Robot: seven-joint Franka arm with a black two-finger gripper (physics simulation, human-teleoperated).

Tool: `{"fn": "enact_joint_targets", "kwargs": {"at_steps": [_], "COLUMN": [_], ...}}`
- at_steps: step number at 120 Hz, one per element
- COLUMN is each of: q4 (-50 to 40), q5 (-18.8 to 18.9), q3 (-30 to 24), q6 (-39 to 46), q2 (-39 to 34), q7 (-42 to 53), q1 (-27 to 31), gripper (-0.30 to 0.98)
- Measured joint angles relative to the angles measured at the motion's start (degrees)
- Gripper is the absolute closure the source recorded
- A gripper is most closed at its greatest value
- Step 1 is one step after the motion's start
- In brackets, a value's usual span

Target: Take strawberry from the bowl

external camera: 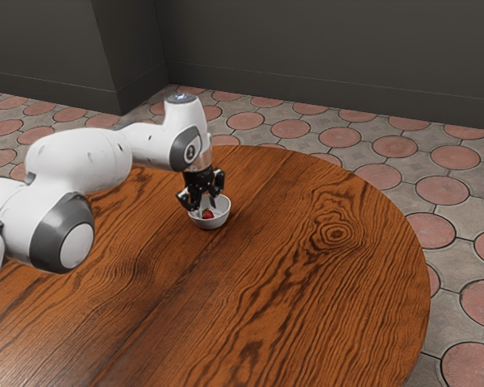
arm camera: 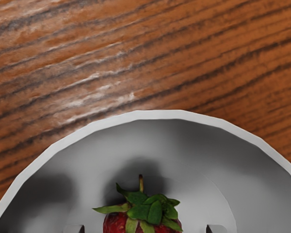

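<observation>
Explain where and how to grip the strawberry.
Probably by the red body of the strawberry, straight from above, one finger per flank. The wall of the bowl rings it, so a sideways approach looks blocked; the rounded flanks seem firmer than the thin leaves or stem. My open gripper is lined up roughly so.

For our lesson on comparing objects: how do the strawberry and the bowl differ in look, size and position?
The strawberry is red with green leaves; the bowl is plain and whitish. The strawberry is small, the bowl much wider. The strawberry sits inside the bowl, while the bowl rests on the table. Both look rounded.
</observation>
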Motion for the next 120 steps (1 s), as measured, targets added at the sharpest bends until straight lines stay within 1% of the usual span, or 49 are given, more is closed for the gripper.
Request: {"fn": "enact_joint_targets", "kwargs": {"at_steps": [51, 84, 110, 120], "q4": [0.4, 1.1, 1.6, 1.7], "q5": [0.1, 0.0, 0.1, 0.1], "q3": [-0.1, -0.1, -0.1, -0.2], "q6": [0.5, 0.5, 0.5, 0.5], "q2": [1.1, 1.9, 2.5, 2.5], "q7": [0.2, 0.4, 0.4, 0.4], "q1": [0.1, 0.4, 0.4, 0.4], "gripper": [0.45, 0.52, 0.54, 0.56]}}
